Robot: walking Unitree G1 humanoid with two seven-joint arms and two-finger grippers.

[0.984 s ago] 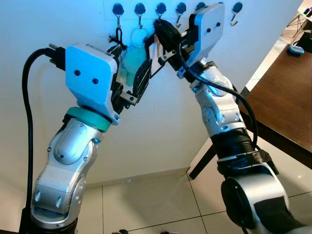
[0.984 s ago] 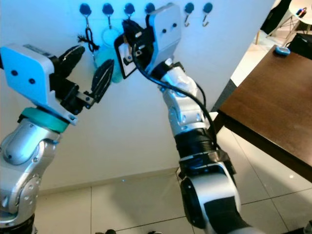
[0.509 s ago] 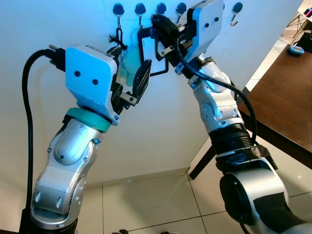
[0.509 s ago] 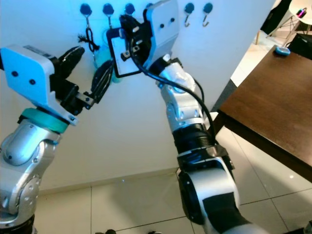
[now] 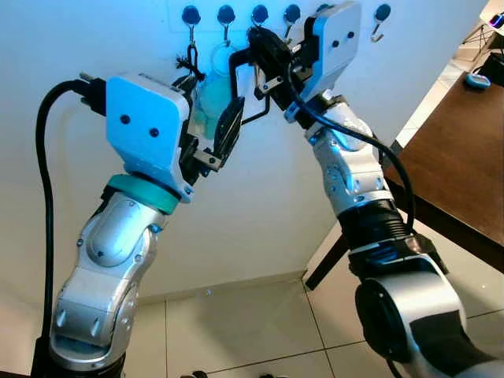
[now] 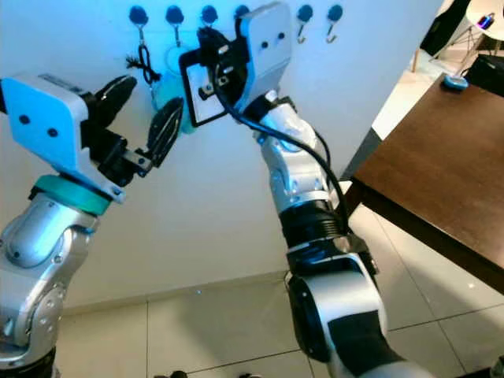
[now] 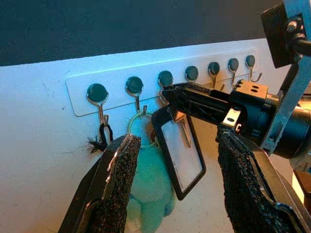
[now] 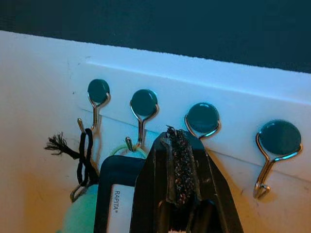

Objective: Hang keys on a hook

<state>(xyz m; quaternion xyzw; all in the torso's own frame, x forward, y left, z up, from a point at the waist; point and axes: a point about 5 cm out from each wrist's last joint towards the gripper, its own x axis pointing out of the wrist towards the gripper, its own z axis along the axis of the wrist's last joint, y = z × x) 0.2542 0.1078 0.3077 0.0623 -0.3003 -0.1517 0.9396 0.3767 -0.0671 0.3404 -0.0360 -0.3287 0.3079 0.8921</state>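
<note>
A white rack (image 7: 77, 97) on the wall carries a row of several dark-headed hooks. My right gripper (image 5: 256, 41) is shut on the keys, a black-framed key tag (image 7: 181, 156) with a key, and holds them just below the third hook (image 8: 202, 119). The tag hangs down against the wall. A teal plush keychain (image 7: 150, 194) hangs by its ring from the second hook (image 8: 144, 104). A black cord (image 8: 85, 150) hangs on the first hook (image 8: 98, 92). My left gripper (image 5: 211, 102) is open below the rack, with its fingers either side of the plush and the tag.
Further hooks (image 5: 383, 12) to the right on the rack are bare. A dark wooden table (image 5: 465, 157) stands at the right, with a small blue object (image 5: 476, 79) on it. Pale floor tiles (image 5: 252, 331) lie below the wall.
My right gripper swung the key tag left towards the second hook, then eased back a little to the right. The left arm has not moved.
</note>
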